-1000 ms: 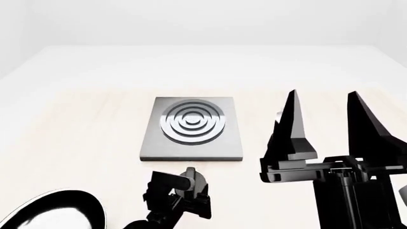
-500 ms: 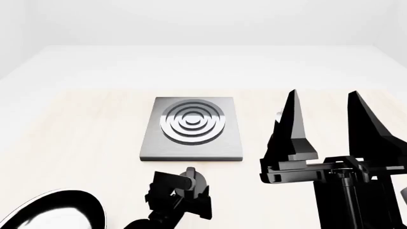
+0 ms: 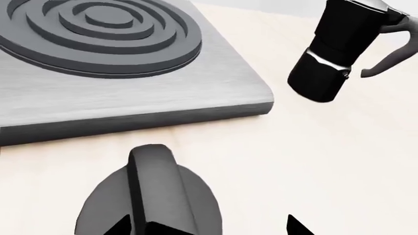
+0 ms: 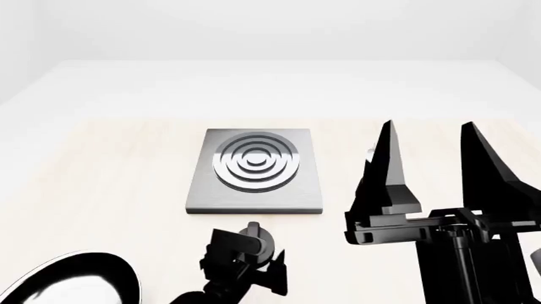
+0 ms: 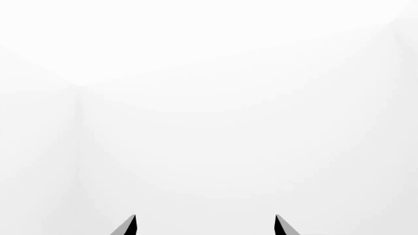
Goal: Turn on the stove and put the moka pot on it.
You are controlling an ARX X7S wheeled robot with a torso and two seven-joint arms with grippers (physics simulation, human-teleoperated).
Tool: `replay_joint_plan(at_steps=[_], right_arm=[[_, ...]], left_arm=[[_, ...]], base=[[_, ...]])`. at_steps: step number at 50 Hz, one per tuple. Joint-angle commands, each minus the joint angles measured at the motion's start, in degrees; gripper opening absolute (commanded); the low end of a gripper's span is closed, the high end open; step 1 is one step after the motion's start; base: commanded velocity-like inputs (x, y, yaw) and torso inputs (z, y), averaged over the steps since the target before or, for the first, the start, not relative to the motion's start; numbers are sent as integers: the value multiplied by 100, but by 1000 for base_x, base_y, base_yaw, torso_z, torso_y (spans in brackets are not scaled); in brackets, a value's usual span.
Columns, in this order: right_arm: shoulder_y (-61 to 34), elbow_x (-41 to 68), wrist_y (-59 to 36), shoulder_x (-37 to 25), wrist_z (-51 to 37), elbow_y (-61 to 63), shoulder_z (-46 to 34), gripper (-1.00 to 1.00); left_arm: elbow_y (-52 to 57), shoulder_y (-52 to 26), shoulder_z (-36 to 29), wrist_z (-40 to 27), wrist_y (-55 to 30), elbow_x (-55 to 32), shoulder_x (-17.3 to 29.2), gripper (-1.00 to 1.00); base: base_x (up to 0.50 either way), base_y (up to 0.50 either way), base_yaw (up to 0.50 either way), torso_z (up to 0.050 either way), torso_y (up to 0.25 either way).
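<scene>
The stove (image 4: 253, 171) is a flat grey plate with a ringed burner in the middle of the table, and it also shows in the left wrist view (image 3: 130, 93). Its black round knob (image 4: 254, 236) sits just in front of it. My left gripper (image 4: 252, 252) is open right at the knob (image 3: 156, 196), which lies partly between the tips (image 3: 207, 227), off to one side. The moka pot (image 3: 336, 54) stands upright beside the stove; in the head view only a sliver (image 4: 370, 151) shows behind my right gripper (image 4: 427, 126), which is open, empty and points up.
A black round frying pan (image 4: 68, 282) lies at the near left corner of the head view. The right wrist view shows only white wall between the gripper's tips (image 5: 203, 224). Light wooden tabletop (image 4: 110, 183) lies around the stove.
My left gripper has shifted slightly right and toward me at the knob. The right arm, stove and pan have not moved.
</scene>
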State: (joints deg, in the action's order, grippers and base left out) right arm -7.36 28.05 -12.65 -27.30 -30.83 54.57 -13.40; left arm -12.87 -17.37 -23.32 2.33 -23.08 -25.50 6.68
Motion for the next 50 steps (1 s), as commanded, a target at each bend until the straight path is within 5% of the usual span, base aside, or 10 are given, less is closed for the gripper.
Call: replay_joint_plan(at_steps=[1, 20, 50], right_arm=[[11, 4, 33, -30, -19, -2, -20, 100], [-183, 201, -152, -109, -161, 80, 4, 100], [-61, 133, 46, -160, -176, 55, -75, 100]], left_arm=[[-130, -26, -91, 51, 50, -54, -28, 100], [-372, -192, -261, 148, 149, -109, -111, 100], [893, -220, -927, 21, -477, -259, -77, 100]], base=[[0, 0, 0, 0, 0], [0, 0, 0, 0, 0], [0, 0, 0, 0, 0]])
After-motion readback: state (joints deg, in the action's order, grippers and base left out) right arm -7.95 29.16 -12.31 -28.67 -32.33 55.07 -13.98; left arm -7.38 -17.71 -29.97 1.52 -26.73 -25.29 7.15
